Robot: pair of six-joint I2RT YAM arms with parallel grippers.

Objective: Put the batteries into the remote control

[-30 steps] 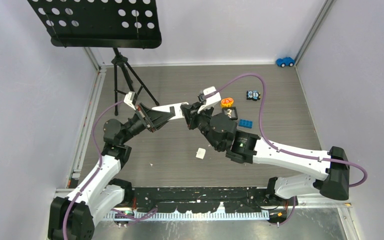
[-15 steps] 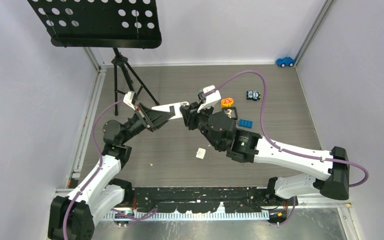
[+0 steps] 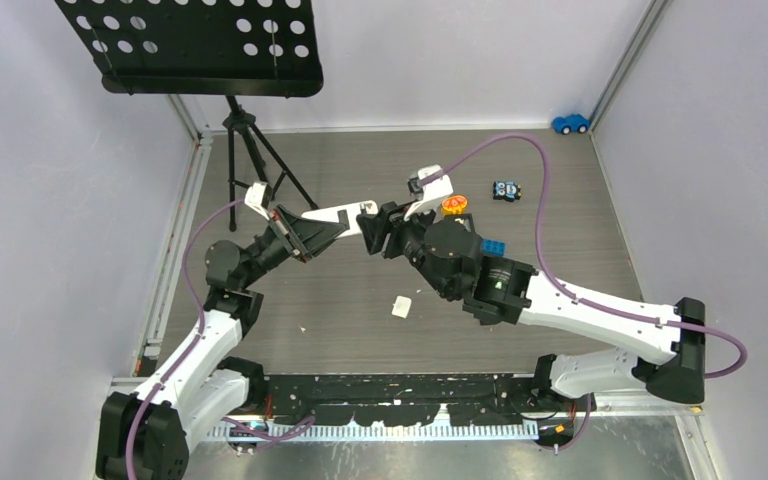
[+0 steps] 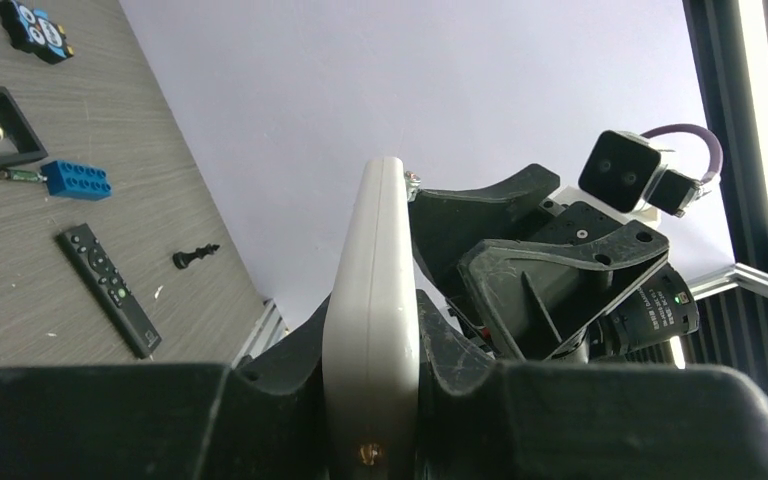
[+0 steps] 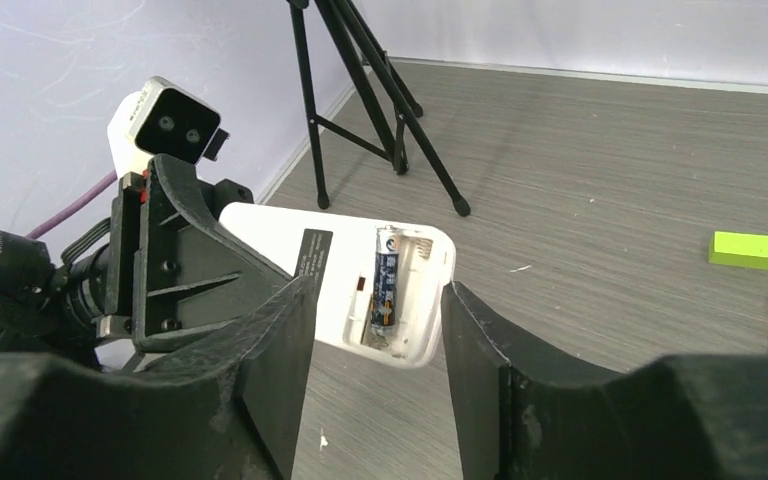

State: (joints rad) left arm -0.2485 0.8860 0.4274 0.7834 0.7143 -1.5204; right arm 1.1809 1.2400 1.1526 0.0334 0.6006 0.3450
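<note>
My left gripper (image 3: pixel 312 227) is shut on a white remote control (image 3: pixel 338 216), holding it off the table near the middle. Seen edge-on in the left wrist view, the remote (image 4: pixel 372 290) is pinched between the left gripper's (image 4: pixel 372 318) jaws. The remote's (image 5: pixel 278 232) back compartment is uncovered, and one dark blue-and-silver battery (image 5: pixel 387 280) lies in its left slot. Open and holding nothing, my right gripper (image 5: pixel 375 305) sits just short of that end, with one finger on each side. From above, the right gripper (image 3: pixel 373 229) nearly meets the remote's tip.
A black tripod music stand (image 3: pixel 250 150) rises at the back left. On the table lie a blue brick (image 3: pixel 491 247), an orange gear toy (image 3: pixel 454 205), a small toy car (image 3: pixel 506 189), a white scrap (image 3: pixel 400 307), a green block (image 5: pixel 746 249), a black remote (image 4: pixel 108 290) and a chess piece (image 4: pixel 195 257).
The right gripper's jaws have opened, and its wrist has swung a little to the right. The left arm and the white remote have stayed put.
</note>
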